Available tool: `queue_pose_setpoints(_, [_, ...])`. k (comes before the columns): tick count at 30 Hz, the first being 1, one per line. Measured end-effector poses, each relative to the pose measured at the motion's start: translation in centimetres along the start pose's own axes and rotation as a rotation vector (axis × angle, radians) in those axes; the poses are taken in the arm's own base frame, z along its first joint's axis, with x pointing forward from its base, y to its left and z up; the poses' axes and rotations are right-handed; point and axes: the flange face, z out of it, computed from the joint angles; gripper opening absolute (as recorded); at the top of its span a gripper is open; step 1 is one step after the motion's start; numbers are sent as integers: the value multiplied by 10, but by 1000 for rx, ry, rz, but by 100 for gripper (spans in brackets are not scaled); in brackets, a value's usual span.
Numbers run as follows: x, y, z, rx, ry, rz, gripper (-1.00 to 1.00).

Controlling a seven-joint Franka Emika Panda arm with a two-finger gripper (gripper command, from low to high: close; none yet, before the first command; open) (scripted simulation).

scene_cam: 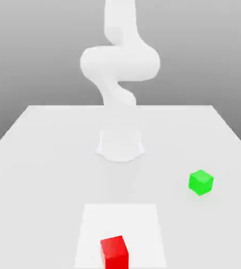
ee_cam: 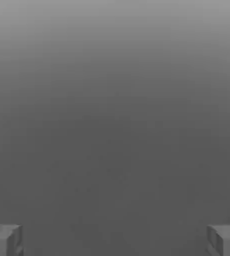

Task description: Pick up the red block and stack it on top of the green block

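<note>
The red block sits on the table near the front edge of the exterior view, about the middle. The green block rests further back toward the exterior view's right, well apart from the red one. In the hand view my gripper is open, its two grey fingertips standing far apart with nothing between them. Behind them is plain grey background, and neither block lies in front of the hand.
The white arm rises from its round base at the table's middle back and bends upward past the top edge. A lighter square patch marks the white table under the red block.
</note>
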Motion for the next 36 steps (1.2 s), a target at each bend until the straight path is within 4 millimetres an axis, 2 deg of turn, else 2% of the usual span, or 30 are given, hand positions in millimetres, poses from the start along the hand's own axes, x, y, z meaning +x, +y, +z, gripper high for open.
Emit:
queue_pose_setpoints(5, [-5,11,100,-81,-125,-46,0])
queue_pose_setpoints(10, [-24,32,193,-163,-241,-91,0])
queue_pose_setpoints(16, [-63,74,293,-267,-373,-147,0])
queue_pose_setpoints(21, [-106,120,363,-358,-478,-198,0])
queue_pose_setpoints(25, [-143,164,409,-434,-556,-240,0])
queue_pose_setpoints(30, [-177,199,460,-451,-574,-251,0])
queue_pose_setpoints(31, [-180,203,465,-451,-574,-251,-100])
queue_pose_setpoints(36, [-181,203,465,-452,-575,-251,-100])
